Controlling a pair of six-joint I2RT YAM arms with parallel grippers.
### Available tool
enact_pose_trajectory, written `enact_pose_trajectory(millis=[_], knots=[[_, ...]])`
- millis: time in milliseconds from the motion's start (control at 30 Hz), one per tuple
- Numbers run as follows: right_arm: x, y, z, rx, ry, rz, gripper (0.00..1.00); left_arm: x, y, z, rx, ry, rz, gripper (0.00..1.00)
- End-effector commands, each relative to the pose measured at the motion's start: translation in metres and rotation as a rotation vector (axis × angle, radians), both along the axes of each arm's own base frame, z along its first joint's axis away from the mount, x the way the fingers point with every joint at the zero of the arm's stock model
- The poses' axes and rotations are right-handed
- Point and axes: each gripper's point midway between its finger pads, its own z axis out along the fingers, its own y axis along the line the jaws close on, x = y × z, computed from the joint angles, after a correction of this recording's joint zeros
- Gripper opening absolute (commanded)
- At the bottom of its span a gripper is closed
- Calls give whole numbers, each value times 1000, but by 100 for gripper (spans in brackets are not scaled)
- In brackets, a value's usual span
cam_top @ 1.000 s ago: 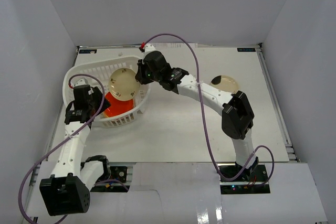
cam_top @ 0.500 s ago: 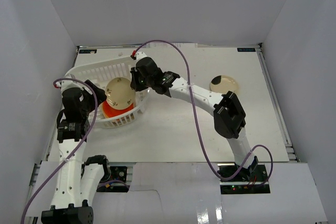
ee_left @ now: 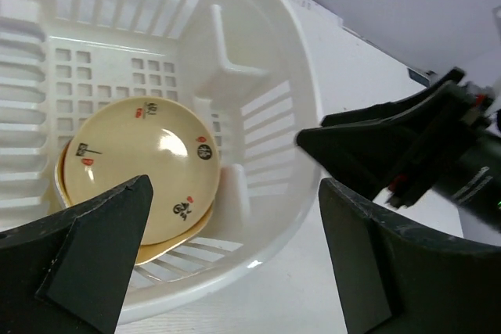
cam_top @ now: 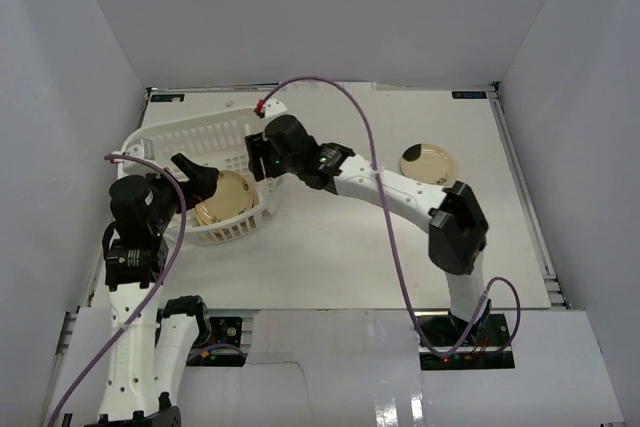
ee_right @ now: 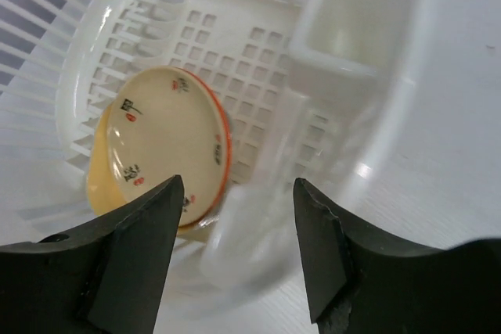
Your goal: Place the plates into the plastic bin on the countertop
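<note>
left gripper [ee_left: 233, 185] is hovering over the plastic bin's [cam_top: 185, 129] near-left part, jaws spread wide, gripping nothing | cream printed plate [ee_left: 141, 162] is lying inside the bin atop a yellow plate [ee_right: 98, 179] | right gripper [ee_right: 236, 184] is hanging open and empty above the bin's right wall | beige plate [cam_top: 427, 161] is sitting on the countertop [cam_top: 330, 247], well apart to the right

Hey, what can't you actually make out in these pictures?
- Lower plates under the cream plate: both wrist views; it covers all but their rims, so no count.
- Lone plate on the countertop: top view; print too small to read.
- Near wall of the plastic bin: right wrist view; blurred.
</note>
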Motion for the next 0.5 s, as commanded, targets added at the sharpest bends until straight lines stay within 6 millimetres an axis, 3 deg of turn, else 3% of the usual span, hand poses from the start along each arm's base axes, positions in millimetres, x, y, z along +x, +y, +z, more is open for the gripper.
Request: enact_pose_trajectory(millis=[0, 33, 67, 100, 133, 167, 200, 233, 267, 300, 333, 467], knots=[[37, -88, 86, 162, -171, -228, 64, -10, -26, 31, -6, -117, -161, 98], [42, -113, 81, 166, -178, -283, 63, -18, -40, 31, -25, -131, -241, 98], [41, -150, 102, 221, -208, -343, 61, -21, -48, 33, -42, -154, -291, 98], [60, -206, 55, 171, -169, -468, 60, -26, -56, 33, -59, -166, -340, 98], [64, -238, 40, 201, -127, -549, 60, -39, -73, 24, -90, -168, -454, 98], [63, -277, 45, 249, -135, -627, 60, -43, -82, 29, -97, -211, -514, 98], [66, -340, -5, 196, -76, -769, 62, -50, -89, 27, -122, -216, -563, 98], [65, -367, -2, 259, -84, -834, 63, -60, -99, 17, -144, -209, -641, 98], [64, -392, -17, 269, -64, -893, 67, -62, -102, 17, -145, -225, -670, 98], [67, -432, -31, 294, -36, -974, 70, -66, -106, 15, -145, -227, -704, 98], [62, -445, -52, 320, 2, -1001, 71, -69, -109, 13, -141, -230, -733, 98], [65, -496, -99, 339, 111, -1124, 71, -95, -131, 7, -122, -252, -903, 98]])
